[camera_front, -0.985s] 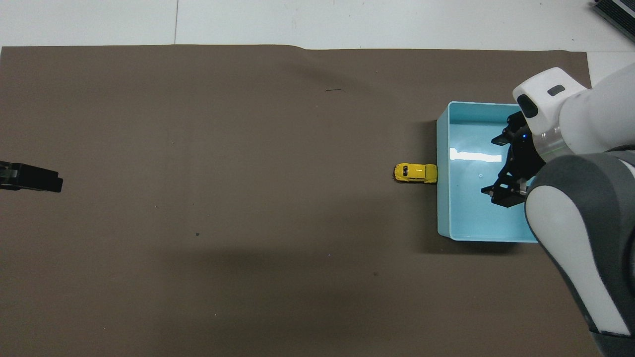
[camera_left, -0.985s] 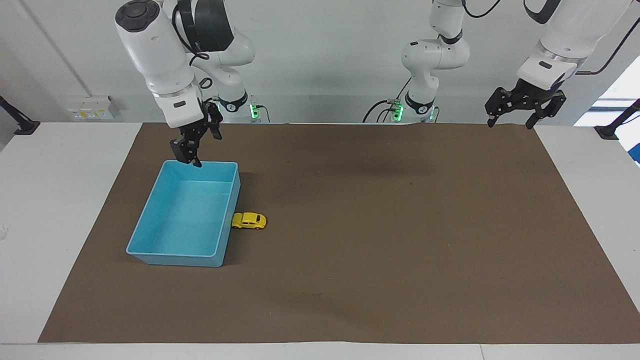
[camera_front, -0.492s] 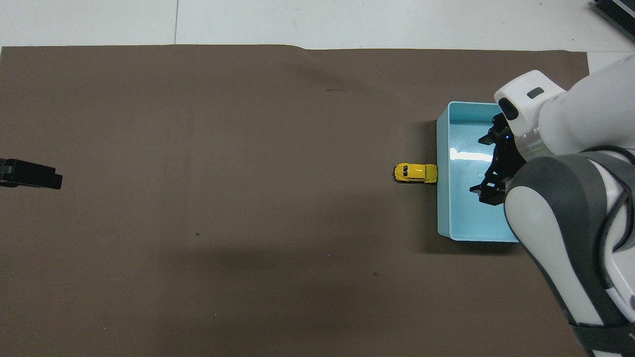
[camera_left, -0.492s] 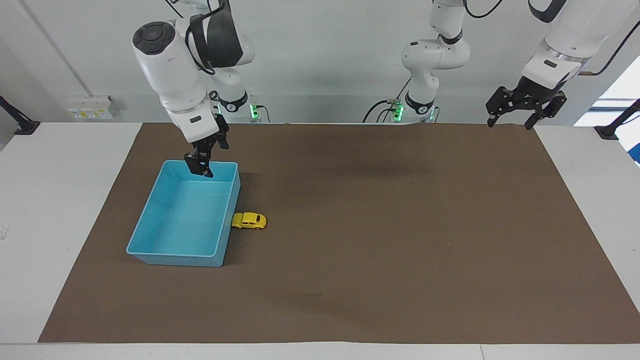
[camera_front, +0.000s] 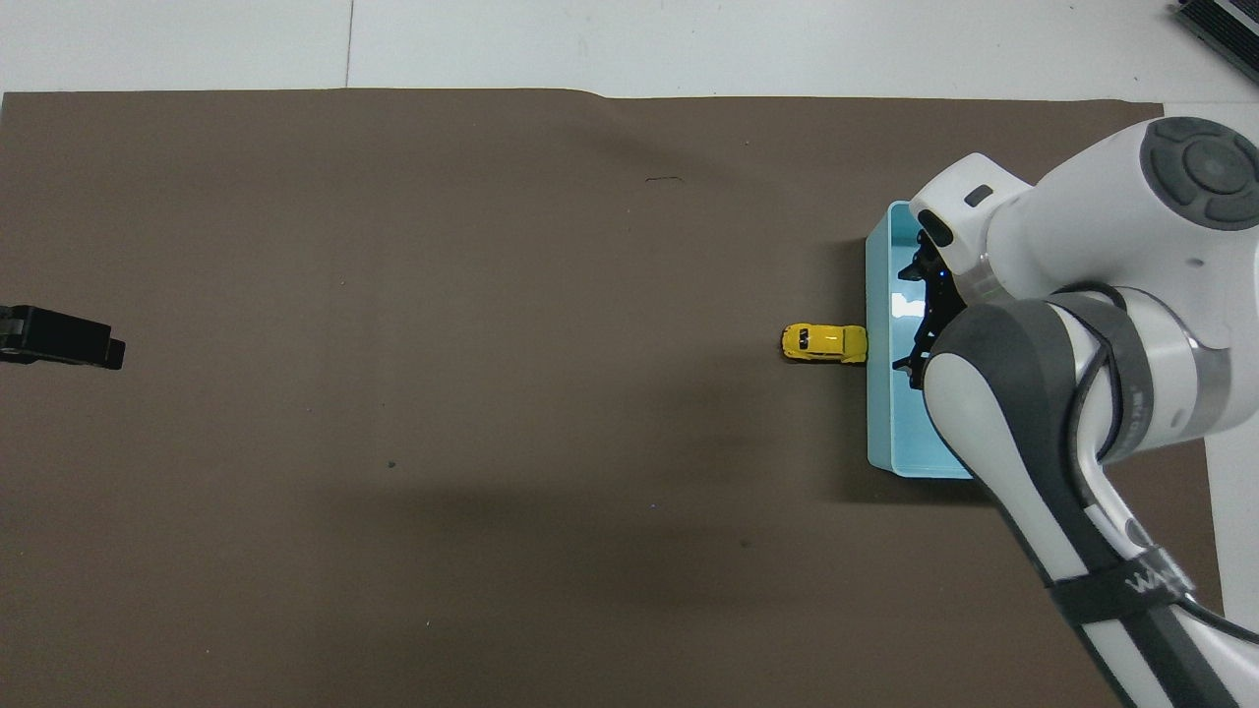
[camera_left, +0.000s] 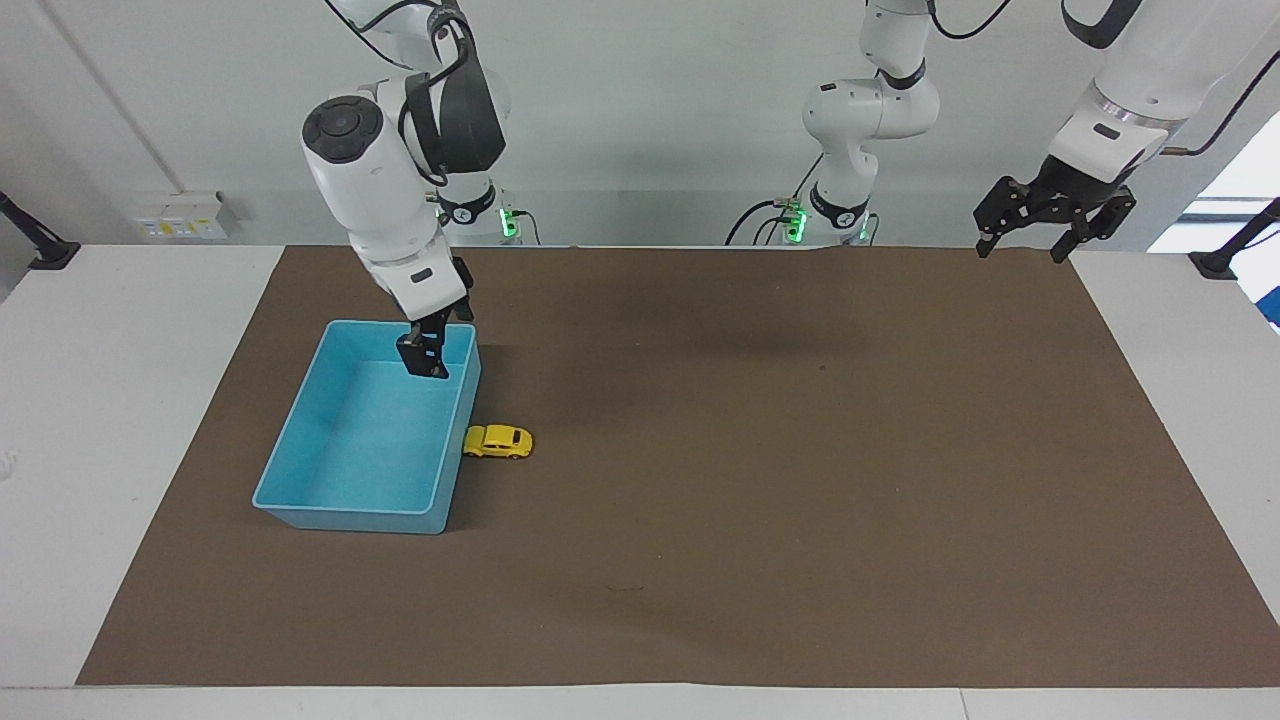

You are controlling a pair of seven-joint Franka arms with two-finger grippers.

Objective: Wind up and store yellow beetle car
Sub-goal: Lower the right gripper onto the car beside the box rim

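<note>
Right gripper (camera_left: 428, 362) hangs over the light blue bin (camera_left: 300, 440), above the middle of its length and near the wall that faces the little car. Its two black fingers point down and stand apart, and they hold nothing. From the overhead camera the big white and grey arm covers much of the bin, and only the dark tips of this gripper (camera_front: 920, 339) peek out over the blue floor. Down on the brown mat (camera_left: 760, 480) sits the yellow beetle car (camera_left: 498, 441), on its wheels, with one end right up against the outside of the bin's long wall, toward the left arm's end of the table from the bin. Nothing touches the car (camera_front: 824, 343); it is low on the mat while the gripper is up in the air beside it. At the other end of the table the left gripper (camera_left: 1052, 212) waits, lifted high over the middle of the mat's end edge. Its fingers are spread wide and hold nothing too. Inside the bin (camera_front: 880, 413) only bare blue floor shows.
</note>
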